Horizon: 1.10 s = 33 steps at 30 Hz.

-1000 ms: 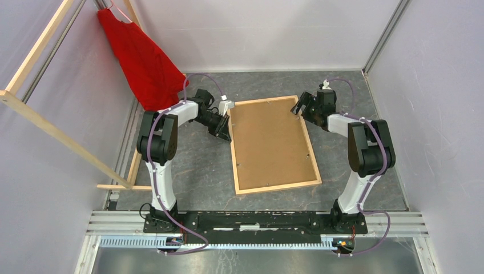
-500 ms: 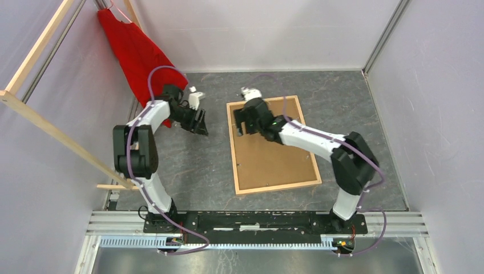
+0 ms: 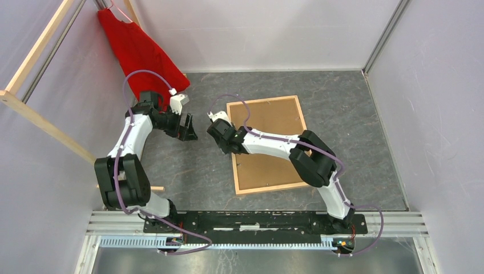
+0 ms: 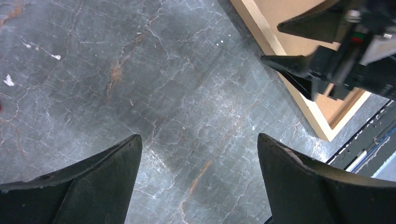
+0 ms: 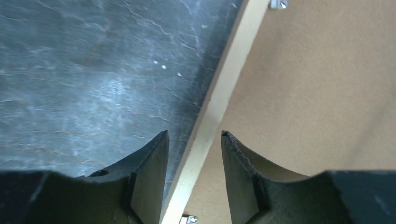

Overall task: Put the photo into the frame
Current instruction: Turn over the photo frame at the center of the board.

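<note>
Right jaws astride frame (image 5: 218, 93), lying lengthwise (near-far)

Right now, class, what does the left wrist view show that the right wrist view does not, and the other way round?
Left wrist only: the left fingers spread wide above the table, the right fingers seen from outside at the frame, and the frame's near corner. Right wrist only: the right fingers close up, astride the frame's long side, and small metal clips at the backing board edge. Both: grey marbled table, light-wood frame, brown backing board.
</note>
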Available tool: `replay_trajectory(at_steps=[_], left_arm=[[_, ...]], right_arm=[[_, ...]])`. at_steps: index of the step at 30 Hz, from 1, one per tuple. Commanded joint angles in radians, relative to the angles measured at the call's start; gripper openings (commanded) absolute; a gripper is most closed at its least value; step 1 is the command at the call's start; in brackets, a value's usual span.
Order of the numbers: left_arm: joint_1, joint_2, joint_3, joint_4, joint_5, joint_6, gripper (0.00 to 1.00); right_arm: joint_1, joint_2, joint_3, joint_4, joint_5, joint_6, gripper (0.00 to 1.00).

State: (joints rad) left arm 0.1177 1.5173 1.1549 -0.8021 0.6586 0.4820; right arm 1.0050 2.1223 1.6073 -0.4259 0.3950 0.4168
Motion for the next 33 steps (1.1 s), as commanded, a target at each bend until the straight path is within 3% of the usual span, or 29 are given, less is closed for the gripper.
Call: replay_trajectory(at_steps=[1, 6, 15, 20, 23, 28, 33], left_arm=[[0.003, -0.071, -0.028, 0.011, 0.007, 0.022, 1.00], [0.006, -0.076, -0.041, 0.017, -0.018, 0.029, 1.00], [0.008, -0.090, -0.068, 0.036, 0.031, 0.043, 1.00], [0.007, -0.129, -0.156, 0.083, 0.086, 0.092, 1.00], [0.008, -0.102, -0.185, 0.086, 0.086, 0.106, 1.00], [0.008, -0.045, -0.216, 0.104, 0.069, 0.122, 1.00], [0.007, -0.048, -0.233, 0.109, 0.094, 0.104, 1.00]], right_arm=[[0.007, 0.050, 0.069, -0.080, 0.114, 0.027, 0.51], [0.020, 0.081, 0.085, -0.094, 0.125, 0.031, 0.47], [0.027, 0.113, 0.094, -0.096, 0.089, 0.096, 0.16], [0.024, 0.098, 0.198, -0.146, 0.076, 0.155, 0.01], [0.016, 0.028, 0.229, -0.126, 0.038, 0.197, 0.00], [-0.020, -0.154, 0.126, 0.022, -0.088, 0.320, 0.00], [-0.059, -0.236, 0.102, 0.077, -0.213, 0.420, 0.00]])
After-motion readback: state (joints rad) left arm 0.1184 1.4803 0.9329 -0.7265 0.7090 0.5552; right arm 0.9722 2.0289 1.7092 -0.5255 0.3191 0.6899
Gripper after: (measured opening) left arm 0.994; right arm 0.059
